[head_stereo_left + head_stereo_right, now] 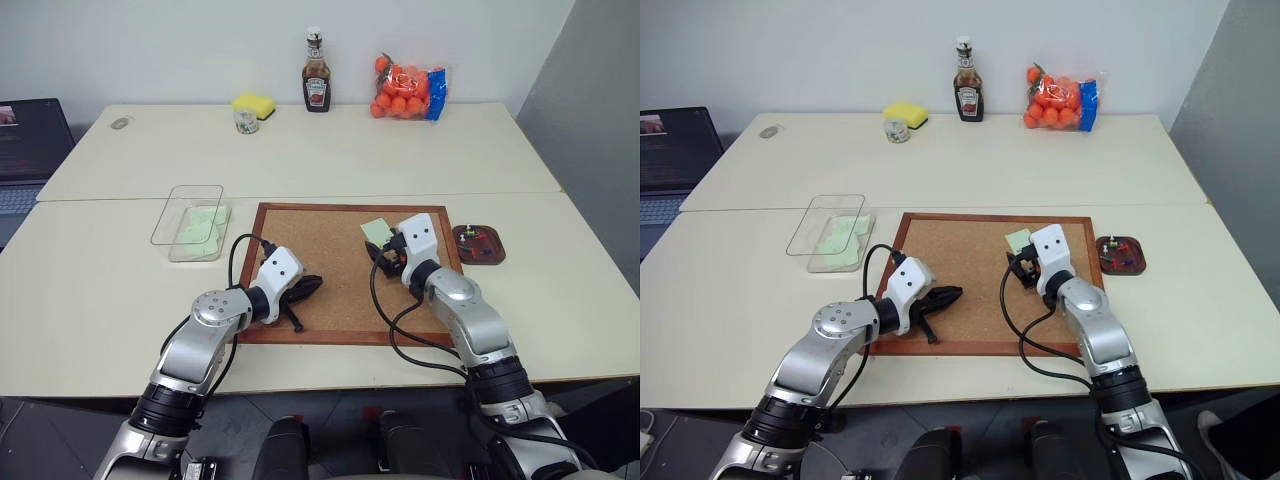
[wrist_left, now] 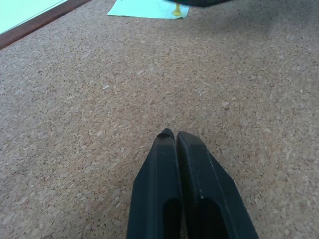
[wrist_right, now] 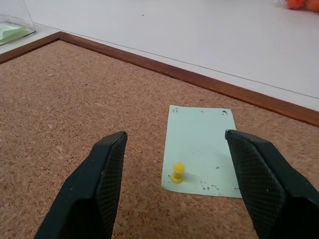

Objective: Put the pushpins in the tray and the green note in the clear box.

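Silver arms, black cables, black-fingered tools

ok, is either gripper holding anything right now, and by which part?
Nothing is held. The right gripper has open jaws over the pale green paper note and its yellow pushpin; the left gripper is shut, empty, over the cork board.

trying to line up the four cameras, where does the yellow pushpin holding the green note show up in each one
Left eye view: hidden behind the right gripper; the green note shows at the cork board's far right.
Right eye view: the same, pin not visible.
Left wrist view: yellow pushpin at the note's edge.
Right wrist view: between the open fingers, on the note's near edge.
Shared landmark: the green note.
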Controlling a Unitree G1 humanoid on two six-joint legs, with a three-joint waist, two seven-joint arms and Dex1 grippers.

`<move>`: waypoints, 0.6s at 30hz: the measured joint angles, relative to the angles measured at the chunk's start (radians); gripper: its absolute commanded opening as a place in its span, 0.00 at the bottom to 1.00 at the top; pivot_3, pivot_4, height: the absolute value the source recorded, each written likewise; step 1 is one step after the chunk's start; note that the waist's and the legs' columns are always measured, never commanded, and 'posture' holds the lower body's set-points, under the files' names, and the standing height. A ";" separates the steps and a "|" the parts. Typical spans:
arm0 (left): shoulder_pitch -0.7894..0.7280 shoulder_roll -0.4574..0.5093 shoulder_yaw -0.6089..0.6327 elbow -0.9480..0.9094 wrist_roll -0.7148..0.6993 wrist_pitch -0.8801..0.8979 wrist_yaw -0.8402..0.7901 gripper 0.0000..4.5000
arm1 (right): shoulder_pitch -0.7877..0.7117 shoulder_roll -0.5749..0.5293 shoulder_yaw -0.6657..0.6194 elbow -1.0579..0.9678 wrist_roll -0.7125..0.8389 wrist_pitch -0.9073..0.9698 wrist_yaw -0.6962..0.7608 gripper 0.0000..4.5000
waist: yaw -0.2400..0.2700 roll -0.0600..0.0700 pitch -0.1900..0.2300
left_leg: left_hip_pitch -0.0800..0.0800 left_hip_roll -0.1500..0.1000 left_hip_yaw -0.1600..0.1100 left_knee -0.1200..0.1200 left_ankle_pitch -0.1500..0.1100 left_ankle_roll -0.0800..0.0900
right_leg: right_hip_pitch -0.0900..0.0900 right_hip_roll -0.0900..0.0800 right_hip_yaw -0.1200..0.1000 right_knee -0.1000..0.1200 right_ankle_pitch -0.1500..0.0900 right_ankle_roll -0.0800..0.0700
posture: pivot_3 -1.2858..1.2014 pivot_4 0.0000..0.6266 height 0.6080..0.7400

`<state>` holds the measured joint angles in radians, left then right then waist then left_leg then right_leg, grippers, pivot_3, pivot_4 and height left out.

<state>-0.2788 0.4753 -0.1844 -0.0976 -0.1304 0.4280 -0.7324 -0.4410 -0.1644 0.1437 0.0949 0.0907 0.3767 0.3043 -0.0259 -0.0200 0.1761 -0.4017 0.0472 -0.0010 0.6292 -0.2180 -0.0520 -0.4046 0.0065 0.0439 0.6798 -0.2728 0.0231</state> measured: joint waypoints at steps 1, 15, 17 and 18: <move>0.000 0.000 0.000 0.000 0.000 0.000 0.000 0.03 | -0.004 0.002 0.000 0.013 -0.001 -0.002 0.000 0.59 | 0.000 0.000 0.000 | 0.000 0.000 0.000 0.000 0.000 0.000 | 0.000 0.000 0.000 0.000 0.000 0.000 | 0.52 0.24 1.00; 0.003 -0.001 0.000 -0.004 0.000 0.000 0.004 0.03 | -0.006 0.010 -0.004 0.077 -0.012 -0.031 0.001 0.00 | 0.000 0.000 0.000 | 0.000 0.000 0.000 0.000 0.000 0.000 | 0.000 0.000 0.000 0.000 0.000 0.000 | 0.52 0.24 1.00; 0.004 -0.001 0.000 -0.004 0.000 0.001 0.005 0.03 | -0.006 0.010 -0.004 0.077 -0.012 -0.031 0.002 0.00 | 0.000 0.000 0.000 | 0.000 0.000 0.000 0.000 0.000 0.000 | 0.000 0.000 0.000 0.000 0.000 0.000 | 0.52 0.24 1.00; 0.004 -0.001 0.000 -0.005 0.000 0.001 0.005 0.03 | -0.006 0.010 -0.004 0.077 -0.011 -0.031 0.002 0.00 | 0.000 0.000 0.000 | 0.000 0.000 0.000 0.000 0.000 0.000 | 0.000 0.000 0.000 0.000 0.000 0.000 | 0.52 0.24 1.00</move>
<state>-0.2746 0.4743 -0.1841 -0.1022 -0.1304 0.4285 -0.7276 -0.4470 -0.1542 0.1398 0.1715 0.0793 0.3458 0.3062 -0.0259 -0.0200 0.1761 -0.4016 0.0472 -0.0011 0.6291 -0.2180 -0.0520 -0.4046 0.0065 0.0439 0.6798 -0.2728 0.0231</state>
